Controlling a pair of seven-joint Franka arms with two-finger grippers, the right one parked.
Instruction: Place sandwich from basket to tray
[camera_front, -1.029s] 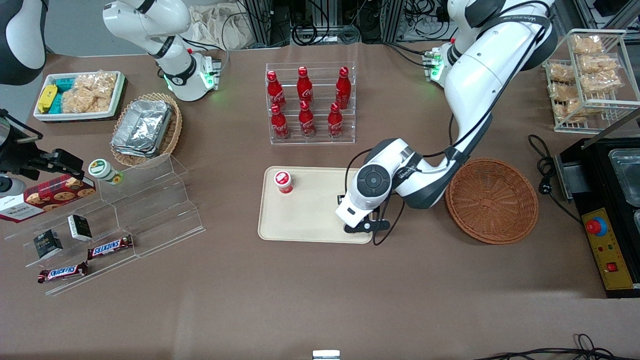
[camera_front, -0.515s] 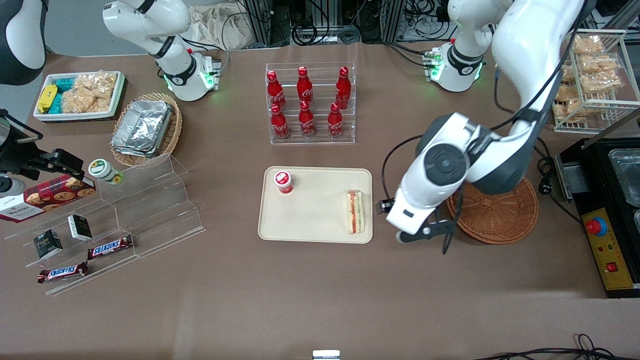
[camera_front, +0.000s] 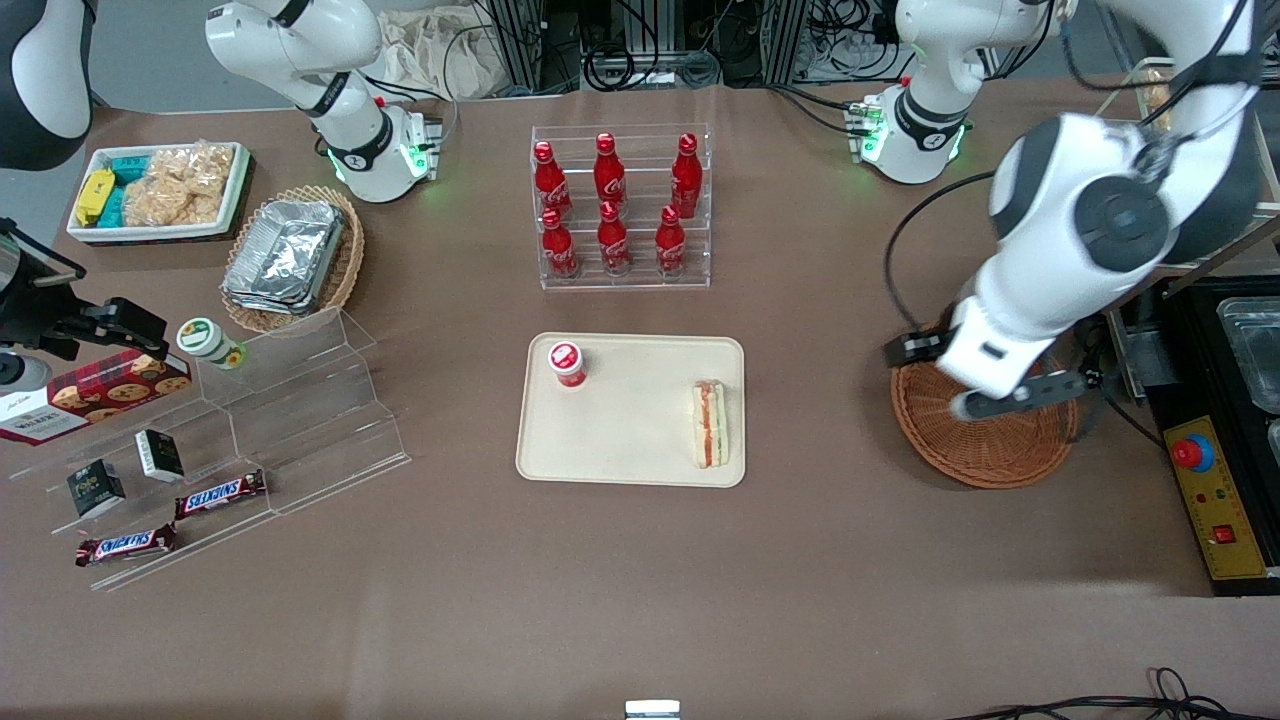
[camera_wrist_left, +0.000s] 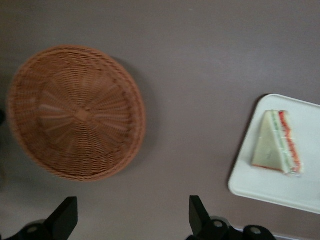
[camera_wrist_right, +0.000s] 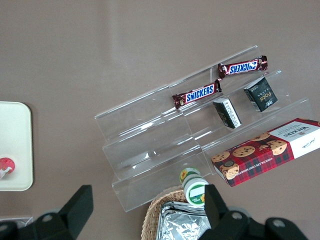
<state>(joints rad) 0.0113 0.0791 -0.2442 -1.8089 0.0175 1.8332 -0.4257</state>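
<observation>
So the sandwich (camera_front: 711, 424) is now left lying on the tray (camera_front: 630, 455), tucked against the edge nearest the basket (camera_front: 985, 455), filling stripes facing up. A red-capped cup (camera_front: 567, 363) is parked on the same tray, well apart from it. Compared with a second ago, the gripper (camera_front: 1020, 398) has been pulled off the tray and lifted clear, and it's now hung above the emptied basket at the working arm's end of the table. The fingers (camera_wrist_left: 62, 220) are spread wide with nothing held between them. Judged from that, the placing looks basically done and only the retreat is left. Part of the basket is covered by the arm in the front view, and the wrist view is smeared by motion, but the weave can still be made out properly.
</observation>
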